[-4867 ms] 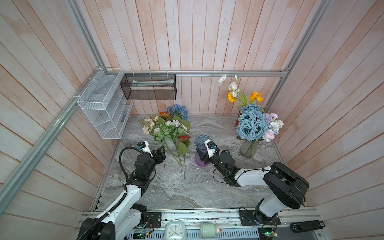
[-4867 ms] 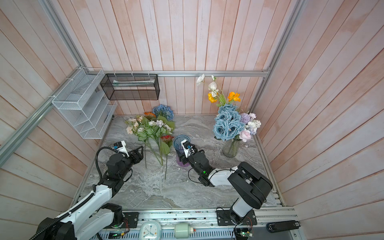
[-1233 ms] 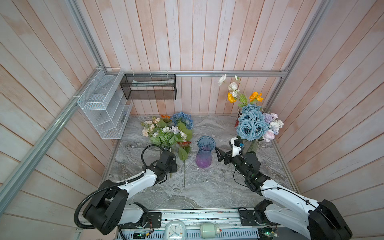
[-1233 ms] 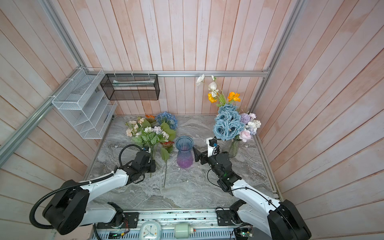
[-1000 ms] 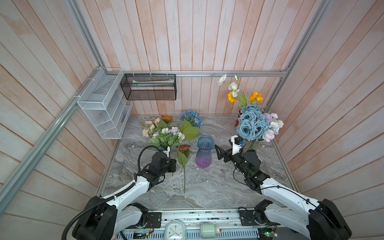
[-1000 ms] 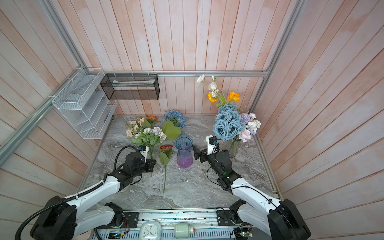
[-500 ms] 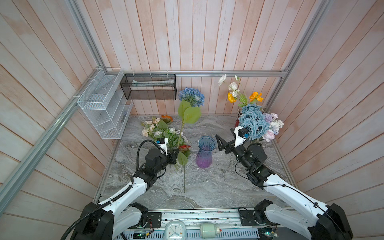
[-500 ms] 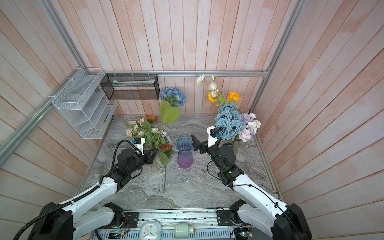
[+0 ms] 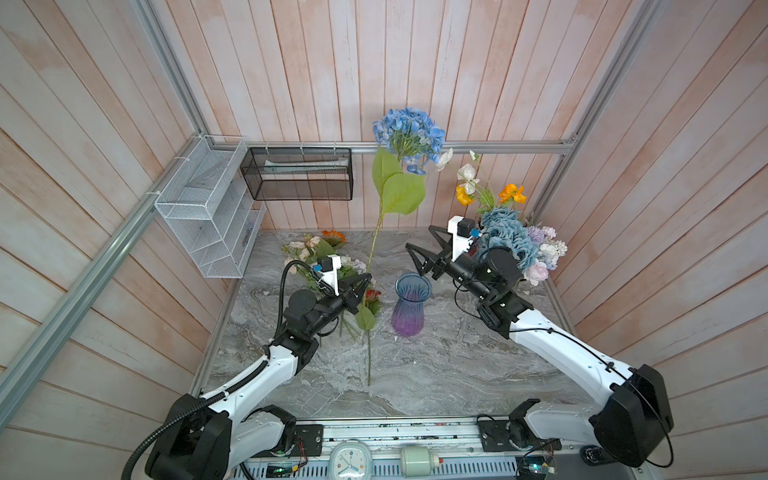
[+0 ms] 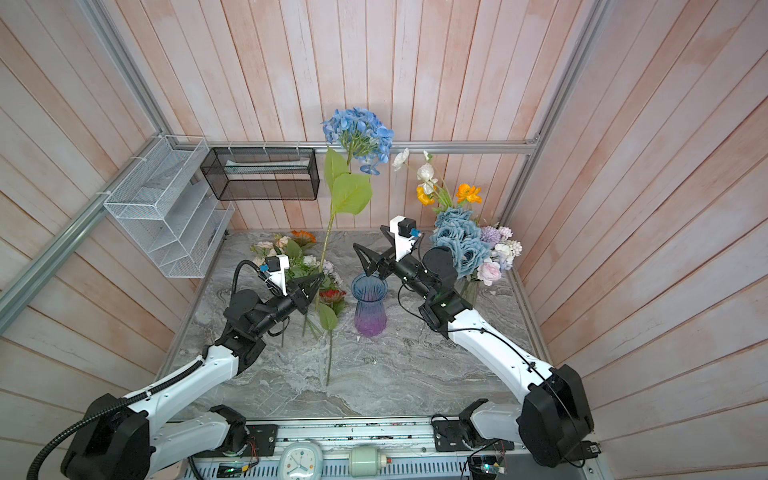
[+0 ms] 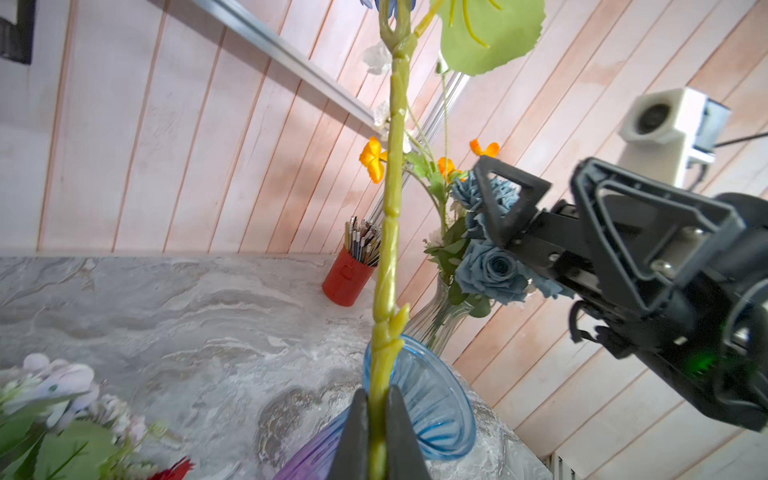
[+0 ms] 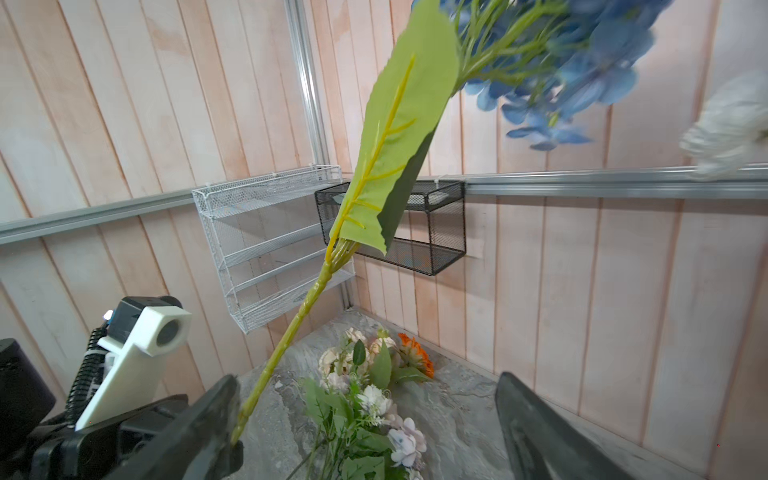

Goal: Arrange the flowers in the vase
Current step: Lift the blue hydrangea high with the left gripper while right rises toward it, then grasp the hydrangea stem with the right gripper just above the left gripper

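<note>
Left gripper (image 9: 362, 286), just left of the vase (image 9: 409, 307), is pinched tight on the lower stem of the blue hydrangea (image 9: 409, 133). The hydrangea stands nearly upright, its head high above and behind the vase mouth. Further left of the vase, behind that gripper, the loose flowers (image 9: 320, 249) lie heaped on the table (image 9: 436, 374). Right of the vase, a little above its rim, the right gripper (image 9: 419, 237) hangs with its jaws spread wide, holding nothing. Farther right stands a full bouquet (image 9: 511, 245). The likely trouble is the top-heavy bloom: held so low in so narrow a pinch, the stem may swivel. The head could then snag the bouquet's white poppies (image 9: 467, 172). Or the stem end could strike the rim and tip the vase.
</note>
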Robot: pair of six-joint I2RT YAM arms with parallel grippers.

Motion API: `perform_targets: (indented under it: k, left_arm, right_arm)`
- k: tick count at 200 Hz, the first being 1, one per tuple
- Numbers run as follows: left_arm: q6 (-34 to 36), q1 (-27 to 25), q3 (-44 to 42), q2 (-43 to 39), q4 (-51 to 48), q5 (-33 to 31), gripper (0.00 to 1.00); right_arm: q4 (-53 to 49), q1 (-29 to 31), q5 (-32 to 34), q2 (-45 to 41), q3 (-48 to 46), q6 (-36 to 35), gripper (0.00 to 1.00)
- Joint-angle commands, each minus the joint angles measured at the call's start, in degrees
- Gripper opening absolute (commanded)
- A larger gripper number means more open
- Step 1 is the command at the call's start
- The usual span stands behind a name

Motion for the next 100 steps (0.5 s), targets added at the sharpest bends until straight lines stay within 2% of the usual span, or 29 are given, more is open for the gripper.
perform_targets:
  k: [1,34,56,76,100]
  left_arm:
    - [3.58,-1.49,1.90,0.53,6.22,1.86,0.00]
    - [4.42,-3.00,1.19,0.75,7.44,2.96,0.00]
    - [4.15,-3.65,0.79,1.03,7.69,4.35,0.00]
    - [4.06,-3.74,-0.32,0.73,8.36,3.96,0.00]
    - [4.54,-3.75,-0.63,0.68,7.70,3.48,0.00]
  right_arm:
    - [2.08,-0.03,-8.70,3.43,4.02,4.07,0.95]
    - [5.38,-0.03,-13.18,8.16,7.46,7.53,0.94]
    - [7.32,-0.03,-15.29,10.10,8.43,9.35,0.89]
    - [8.97,-0.03,-16.73,11.36,8.80,11.32,0.80]
    - [10.76,-0.01,-18.04,12.49,9.30,12.93,0.61]
